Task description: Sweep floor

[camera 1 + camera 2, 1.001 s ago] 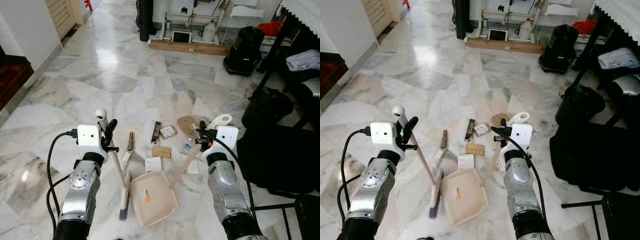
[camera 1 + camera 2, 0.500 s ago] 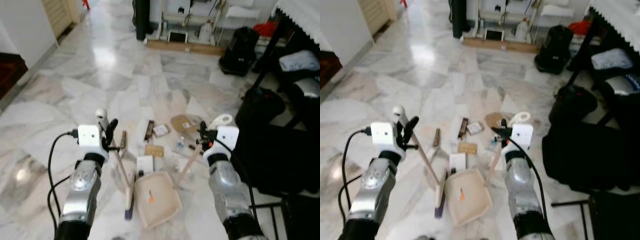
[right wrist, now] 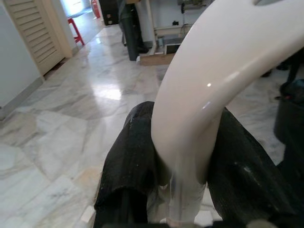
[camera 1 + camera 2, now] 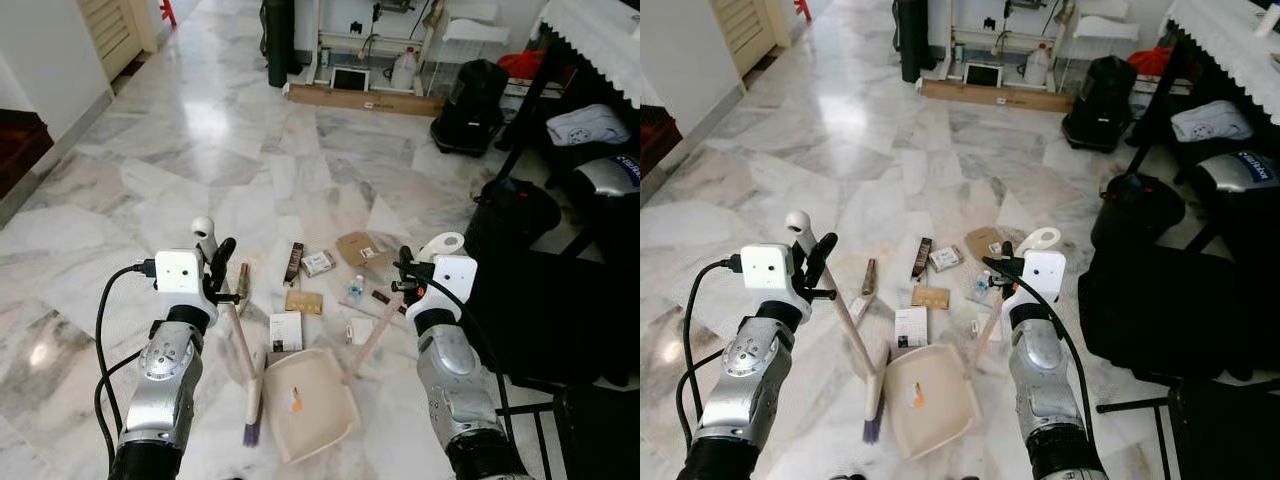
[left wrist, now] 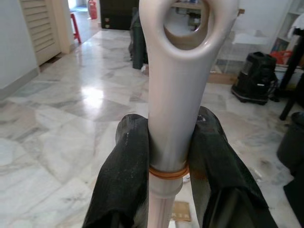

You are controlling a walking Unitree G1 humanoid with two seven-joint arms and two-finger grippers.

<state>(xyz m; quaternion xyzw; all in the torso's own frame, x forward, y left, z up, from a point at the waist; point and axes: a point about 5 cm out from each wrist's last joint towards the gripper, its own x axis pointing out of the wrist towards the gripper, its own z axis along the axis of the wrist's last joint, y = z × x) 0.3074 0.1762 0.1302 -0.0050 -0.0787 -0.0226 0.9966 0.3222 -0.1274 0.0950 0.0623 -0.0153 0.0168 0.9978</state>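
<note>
From the left eye view I see my left tool (image 4: 222,268) pinching the cream long-handled broom (image 4: 243,352), its bristles on the white marble floor (image 4: 200,150) just beside the beige plastic dustpan (image 4: 308,402). Scattered cardboard and paper litter (image 4: 322,280) lies just beyond the dustpan.

In the right wrist view, my right tool (image 3: 183,156) clamps the dustpan's cream handle (image 3: 209,95).

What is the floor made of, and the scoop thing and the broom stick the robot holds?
The floor looks like polished marble: grey veins, shiny glare. The dustpan, held by the right gripper, seems smooth cream plastic. The broom handle, clamped by the left gripper, looks like glossy plastic too, though that's less sure.
</note>
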